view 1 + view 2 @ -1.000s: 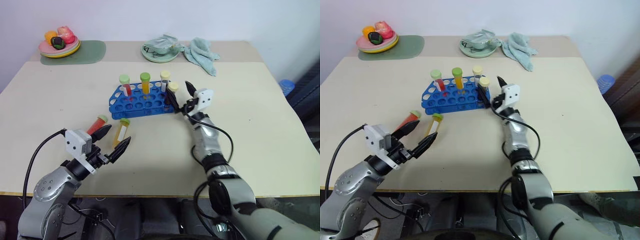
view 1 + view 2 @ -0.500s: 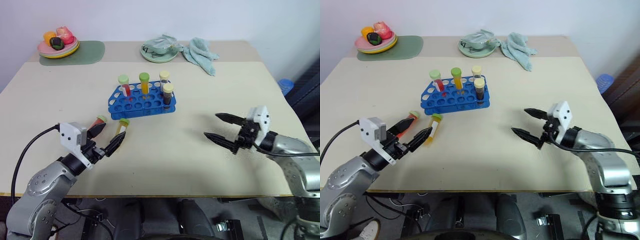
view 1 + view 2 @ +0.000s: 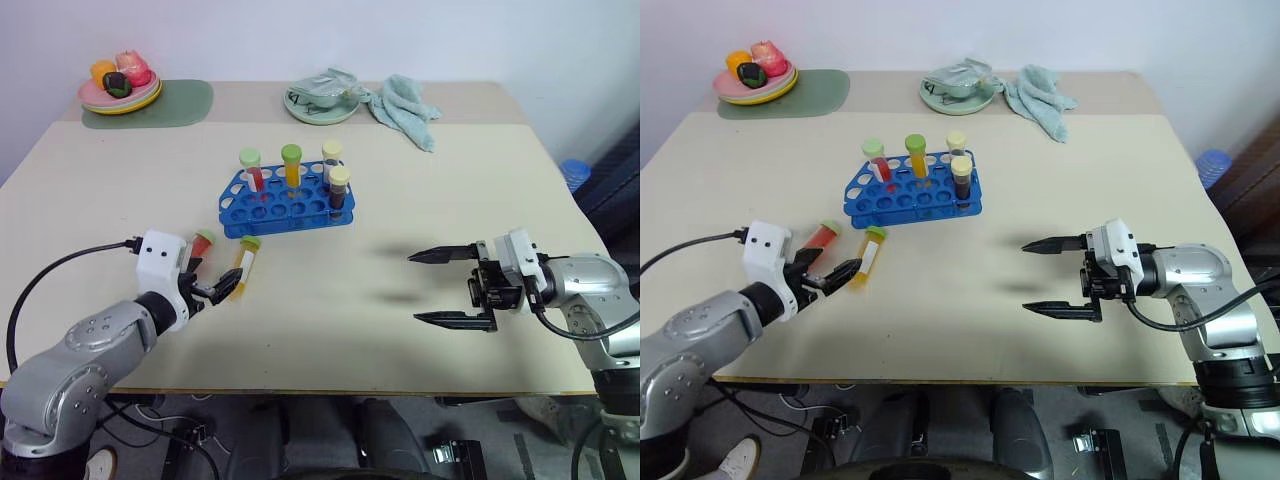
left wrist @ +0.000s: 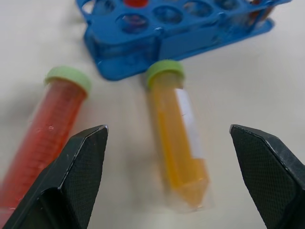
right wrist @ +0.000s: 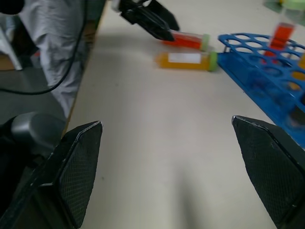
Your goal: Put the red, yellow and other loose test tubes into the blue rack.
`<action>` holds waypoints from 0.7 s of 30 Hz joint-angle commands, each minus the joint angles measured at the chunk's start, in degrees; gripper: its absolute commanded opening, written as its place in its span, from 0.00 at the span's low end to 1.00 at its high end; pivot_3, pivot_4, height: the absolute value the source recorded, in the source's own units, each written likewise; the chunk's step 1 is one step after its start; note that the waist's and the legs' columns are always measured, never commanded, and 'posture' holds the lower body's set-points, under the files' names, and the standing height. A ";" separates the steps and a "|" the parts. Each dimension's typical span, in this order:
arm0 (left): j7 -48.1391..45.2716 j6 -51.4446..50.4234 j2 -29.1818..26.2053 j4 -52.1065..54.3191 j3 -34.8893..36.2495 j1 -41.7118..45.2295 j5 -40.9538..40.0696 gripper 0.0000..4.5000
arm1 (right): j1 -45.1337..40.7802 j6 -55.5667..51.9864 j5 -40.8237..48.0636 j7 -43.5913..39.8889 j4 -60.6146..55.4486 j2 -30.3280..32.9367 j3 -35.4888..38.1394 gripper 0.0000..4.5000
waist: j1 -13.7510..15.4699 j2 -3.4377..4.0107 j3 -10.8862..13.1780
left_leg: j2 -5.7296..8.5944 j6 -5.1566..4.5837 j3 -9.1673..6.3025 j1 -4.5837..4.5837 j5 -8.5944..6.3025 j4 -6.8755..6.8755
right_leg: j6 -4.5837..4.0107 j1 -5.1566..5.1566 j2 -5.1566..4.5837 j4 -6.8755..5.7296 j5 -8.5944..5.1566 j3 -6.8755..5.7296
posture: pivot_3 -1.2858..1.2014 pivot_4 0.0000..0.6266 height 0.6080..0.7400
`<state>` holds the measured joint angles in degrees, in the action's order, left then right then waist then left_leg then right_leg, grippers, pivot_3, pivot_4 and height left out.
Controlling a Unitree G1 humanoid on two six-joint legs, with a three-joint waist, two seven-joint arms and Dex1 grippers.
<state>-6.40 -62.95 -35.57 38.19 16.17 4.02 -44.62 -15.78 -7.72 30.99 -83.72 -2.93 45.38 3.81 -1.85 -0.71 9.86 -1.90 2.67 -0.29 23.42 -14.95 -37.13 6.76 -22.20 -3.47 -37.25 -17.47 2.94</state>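
The blue rack (image 3: 285, 205) stands mid-table with several capped tubes upright in it. Two loose tubes lie on the table in front of its left end: a red tube (image 3: 200, 245) and a yellow tube (image 3: 243, 268), both with green caps pointing to the rack. My left gripper (image 3: 212, 280) is open just short of their tips. In the left wrist view its fingers straddle the yellow tube (image 4: 178, 143), with the red tube (image 4: 47, 119) by one finger. My right gripper (image 3: 413, 287) hangs open and empty over the table's right part, pointing left.
At the back left a plate of toy fruit (image 3: 120, 92) rests on a green mat (image 3: 175, 102). A green dish (image 3: 320, 102) and a teal cloth (image 3: 405, 105) lie at the back centre. The near table edge runs just below both arms.
My right gripper drew back from the rack's right end to the table's right side and turned to point left. My left gripper tipped downward and edged toward the loose tubes.
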 commanded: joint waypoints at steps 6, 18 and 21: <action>6.45 -15.59 1.52 -0.65 -2.91 11.42 0.77 0.94 | -6.11 5.12 -1.57 -2.63 6.83 -2.44 -1.09 0.99 | 0.95 0.00 0.00 | 0.01 0.01 0.00 0.00 0.01 -0.02 | 0.00 -0.02 -0.01 0.00 0.00 0.01 | 0.52 0.24 1.00; 16.83 -29.55 10.26 -12.92 -6.37 23.97 1.90 0.94 | -6.92 7.49 -0.77 -2.36 7.77 -4.53 -0.18 0.99 | 0.89 -0.02 0.01 | 0.03 0.07 -0.06 0.03 0.04 -0.05 | 0.02 -0.06 -0.04 -0.08 0.01 0.01 | 0.52 0.24 1.00; 20.51 -29.55 9.20 -15.60 -6.78 25.59 -0.74 0.94 | -6.82 7.64 -0.67 -2.22 7.95 -4.55 0.05 0.99 | 1.05 -0.02 0.01 | 0.03 0.08 -0.08 0.03 0.05 -0.05 | 0.02 -0.07 -0.05 -0.09 0.01 0.01 | 0.52 0.24 1.00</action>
<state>12.42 -92.03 -25.25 22.42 9.64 28.28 -43.97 -22.50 -0.72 29.09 -86.01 6.69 41.01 2.35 -0.81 -0.72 9.87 -1.87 2.75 -0.37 23.44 -14.90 -37.18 6.78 -22.26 -3.53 -37.34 -17.45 2.95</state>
